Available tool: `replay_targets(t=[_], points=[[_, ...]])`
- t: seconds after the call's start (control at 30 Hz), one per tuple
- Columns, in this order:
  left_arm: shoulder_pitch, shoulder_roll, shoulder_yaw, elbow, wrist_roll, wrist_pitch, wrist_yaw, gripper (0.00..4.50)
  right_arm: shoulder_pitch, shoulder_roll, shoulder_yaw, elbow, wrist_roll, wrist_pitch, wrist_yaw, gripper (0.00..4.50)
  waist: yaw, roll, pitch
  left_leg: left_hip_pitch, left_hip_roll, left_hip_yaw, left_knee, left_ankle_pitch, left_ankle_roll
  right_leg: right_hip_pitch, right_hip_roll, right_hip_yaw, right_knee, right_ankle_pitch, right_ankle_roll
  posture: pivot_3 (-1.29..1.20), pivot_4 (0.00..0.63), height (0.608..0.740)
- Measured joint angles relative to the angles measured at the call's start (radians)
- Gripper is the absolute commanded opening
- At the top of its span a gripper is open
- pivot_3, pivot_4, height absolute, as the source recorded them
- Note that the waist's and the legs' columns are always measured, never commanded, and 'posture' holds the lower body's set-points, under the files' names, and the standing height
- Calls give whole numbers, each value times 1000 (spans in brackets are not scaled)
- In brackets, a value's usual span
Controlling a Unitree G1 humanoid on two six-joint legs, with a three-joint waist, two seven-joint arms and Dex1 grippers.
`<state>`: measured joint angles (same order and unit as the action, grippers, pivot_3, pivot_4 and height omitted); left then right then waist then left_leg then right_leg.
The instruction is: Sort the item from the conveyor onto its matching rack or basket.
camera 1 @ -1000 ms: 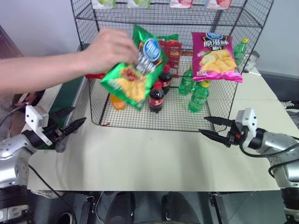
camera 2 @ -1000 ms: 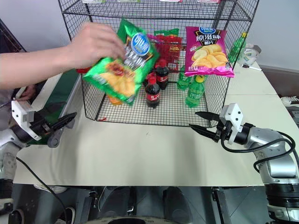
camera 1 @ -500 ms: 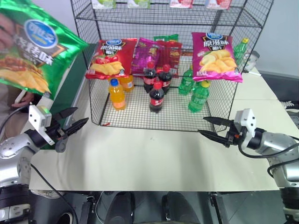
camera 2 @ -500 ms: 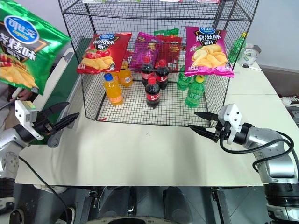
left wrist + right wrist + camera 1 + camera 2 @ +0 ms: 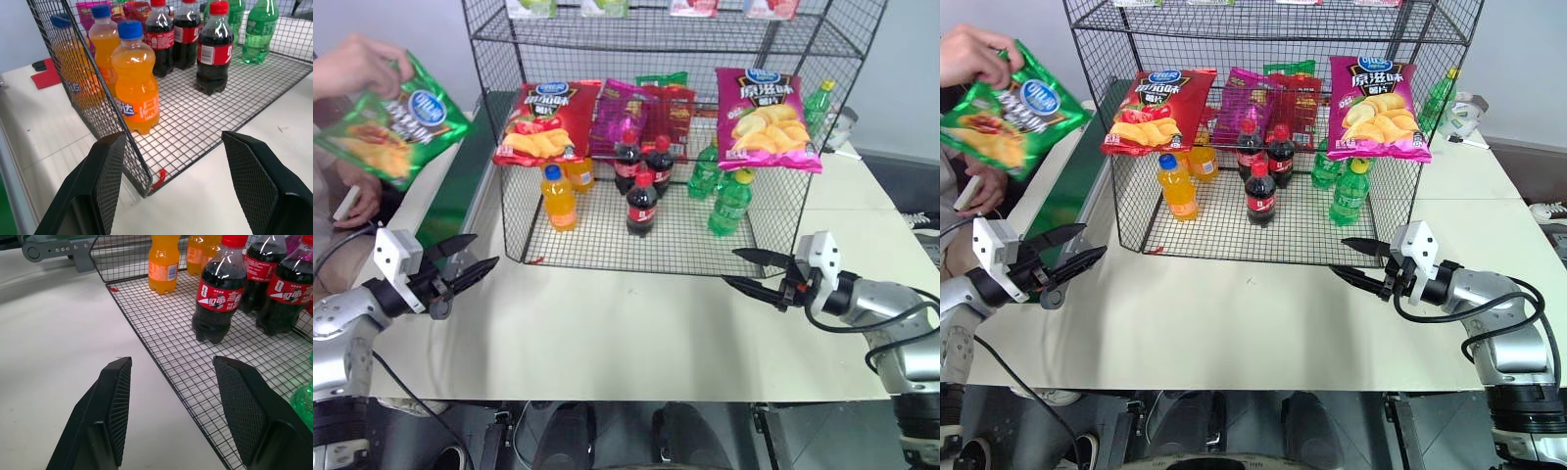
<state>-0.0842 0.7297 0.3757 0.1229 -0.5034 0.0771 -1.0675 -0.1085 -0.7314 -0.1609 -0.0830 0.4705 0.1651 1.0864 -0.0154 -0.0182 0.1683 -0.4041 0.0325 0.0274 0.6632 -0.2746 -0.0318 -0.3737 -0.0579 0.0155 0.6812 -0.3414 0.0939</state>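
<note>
A person's hand [image 5: 357, 64] holds the item, a glossy green chip bag [image 5: 393, 132], in the air at the far left above the conveyor [image 5: 455, 201]. The conveyor's dark-green belt runs along the table's left side, and its grey frame end [image 5: 56, 247] is visible too. The black wire rack [image 5: 499, 147] stands at the back of the table. My left gripper [image 5: 481, 252] hovers open and empty near the rack's front left corner, below the bag. My right gripper [image 5: 731, 266] hovers open and empty before the rack's front right.
On the rack hang a red chip bag [image 5: 543, 122] and magenta chip bags [image 5: 766, 117]. Orange bottles [image 5: 137, 93], cola bottles [image 5: 215, 303] and green bottles [image 5: 729, 201] stand on its bottom tier. The cream table [image 5: 626, 333] lies between my grippers.
The person's hand carried the green bag from in front of the rack out to the left, over the conveyor. Both my grippers stayed where they were, still open.
</note>
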Motion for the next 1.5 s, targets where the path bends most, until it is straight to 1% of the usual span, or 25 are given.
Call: replay_targets(t=[0.47,1.37,1.5], points=[[-33,-2,0,13,0,-4,6,3332,-29,3,26,10,-47,-27,-1,2734,-1,0,0,0,0,0,0,0,0,0,0,0,0,0,0,0,150,739],[82,-10,5,-59,-3,5,49,3332,-56,3,35,47,-66,-39,40,2734,-1,0,0,0,0,0,0,0,0,0,0,0,0,0,0,0,150,739],[88,-7,21,-68,-11,17,50,3332,-62,3,36,48,-66,-39,42,2734,-1,0,0,0,0,0,0,0,0,0,0,0,0,0,0,0,150,739]])
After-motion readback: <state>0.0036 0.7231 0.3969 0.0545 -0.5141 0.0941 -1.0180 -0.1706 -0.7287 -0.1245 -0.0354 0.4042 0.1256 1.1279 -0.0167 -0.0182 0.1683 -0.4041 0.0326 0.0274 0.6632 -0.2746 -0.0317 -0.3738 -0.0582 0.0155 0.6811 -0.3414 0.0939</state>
